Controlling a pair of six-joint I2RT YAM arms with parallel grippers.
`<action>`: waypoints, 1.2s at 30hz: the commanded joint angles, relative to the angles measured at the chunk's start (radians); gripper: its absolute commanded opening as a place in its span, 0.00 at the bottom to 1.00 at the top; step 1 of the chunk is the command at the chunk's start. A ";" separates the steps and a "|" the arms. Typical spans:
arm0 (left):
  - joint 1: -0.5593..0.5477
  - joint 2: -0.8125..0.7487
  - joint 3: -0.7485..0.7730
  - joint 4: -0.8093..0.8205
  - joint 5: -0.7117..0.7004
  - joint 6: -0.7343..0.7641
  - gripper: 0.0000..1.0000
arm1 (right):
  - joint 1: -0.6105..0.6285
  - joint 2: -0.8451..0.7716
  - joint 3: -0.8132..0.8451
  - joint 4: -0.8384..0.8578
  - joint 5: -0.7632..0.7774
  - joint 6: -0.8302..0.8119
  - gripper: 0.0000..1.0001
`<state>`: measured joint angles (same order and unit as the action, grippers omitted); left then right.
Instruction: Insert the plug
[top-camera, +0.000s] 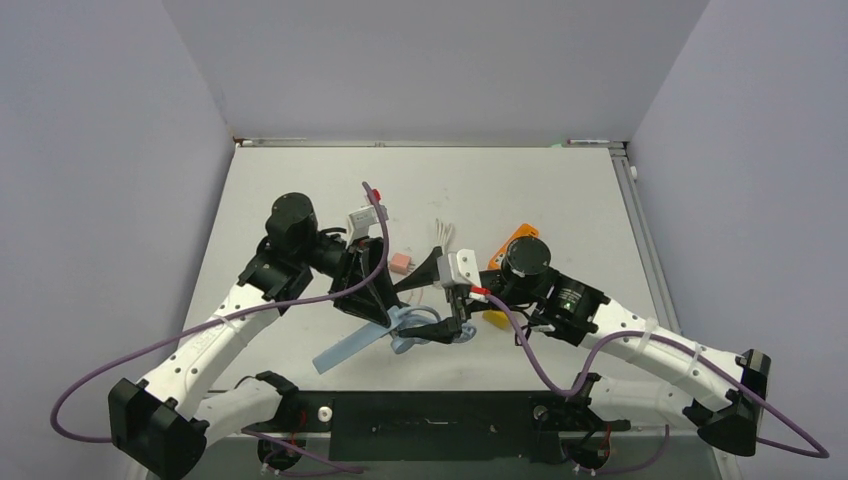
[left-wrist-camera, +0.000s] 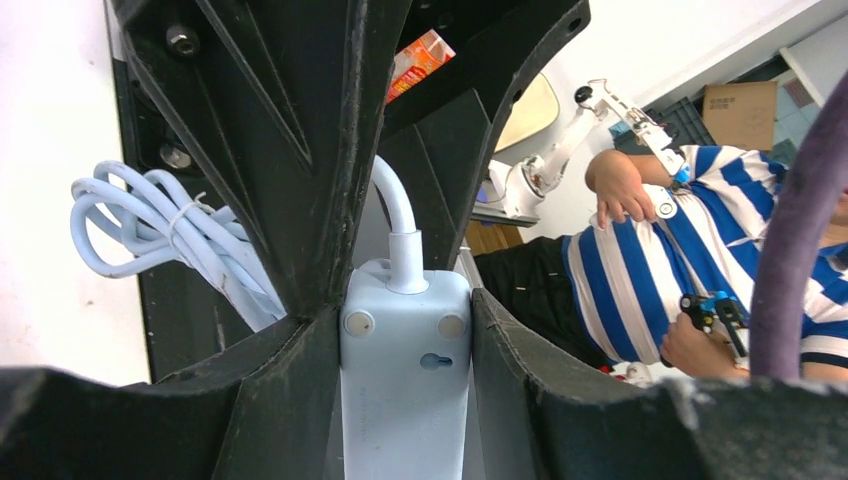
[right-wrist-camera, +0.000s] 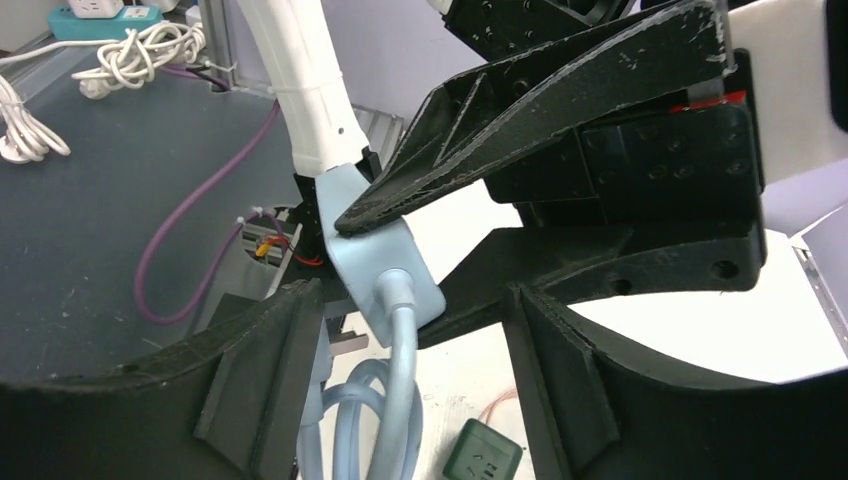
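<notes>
Power strip (left-wrist-camera: 405, 400), pinched by left jaws, points its cord end (left-wrist-camera: 405, 262) at spread right jaws.

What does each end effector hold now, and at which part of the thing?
The left end effector clamps the power strip by its sides, at the end where the cord enters. The right end effector holds nothing.

Two arms (top-camera: 215, 340) (top-camera: 640, 335), one power strip (top-camera: 340, 352), one pink block (top-camera: 401, 262), one orange piece (top-camera: 510, 243), one yellow piece (top-camera: 494, 319).
</notes>
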<state>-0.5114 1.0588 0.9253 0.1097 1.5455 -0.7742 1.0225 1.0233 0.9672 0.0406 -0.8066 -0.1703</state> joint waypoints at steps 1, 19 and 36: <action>-0.011 0.006 0.035 0.071 0.036 -0.025 0.10 | 0.007 0.021 0.020 0.107 -0.063 0.026 0.63; -0.023 0.027 0.055 0.089 0.052 -0.035 0.09 | 0.054 0.099 -0.011 0.120 -0.088 0.085 0.40; -0.033 0.014 0.096 0.115 0.032 -0.055 0.75 | 0.064 0.076 0.030 -0.014 0.072 -0.033 0.05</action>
<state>-0.5388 1.0981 0.9295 0.1062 1.5524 -0.8444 1.0885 1.1114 1.0130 0.0250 -0.8040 -0.2539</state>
